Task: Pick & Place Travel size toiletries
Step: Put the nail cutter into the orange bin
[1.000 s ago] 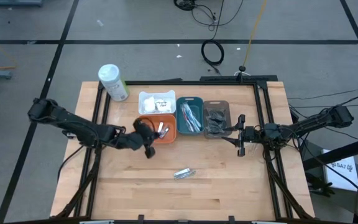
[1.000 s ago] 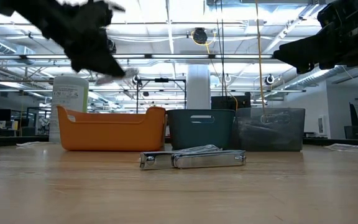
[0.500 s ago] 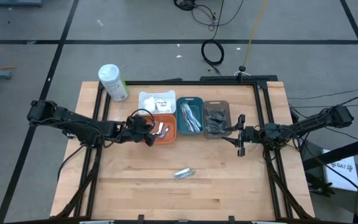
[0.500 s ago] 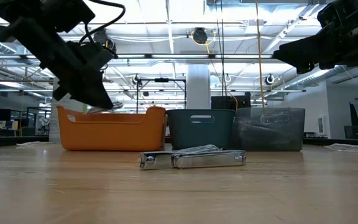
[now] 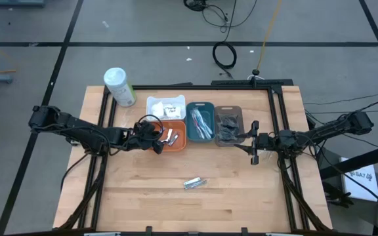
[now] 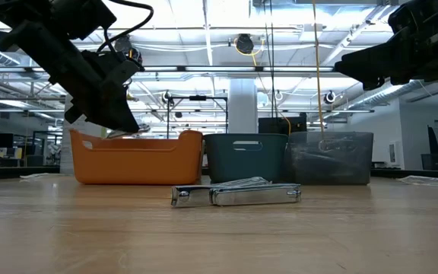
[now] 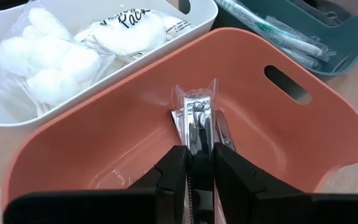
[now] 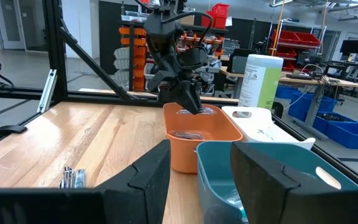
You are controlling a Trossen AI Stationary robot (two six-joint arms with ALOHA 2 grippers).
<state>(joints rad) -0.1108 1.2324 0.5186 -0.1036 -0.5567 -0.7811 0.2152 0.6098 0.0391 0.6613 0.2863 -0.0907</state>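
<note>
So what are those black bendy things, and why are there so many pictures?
They are two robot arms at a wooden table. Each ends in a pincer. One camera looks down from above, one sits at table height, and one rides on each wrist. The left pincer reaches into the orange tray and grips a clear-wrapped shiny metal item between its fingers. The right pincer waits open beside the grey tray. There are white and teal trays too, a white bottle, and more wrapped metal items on the table.
</note>
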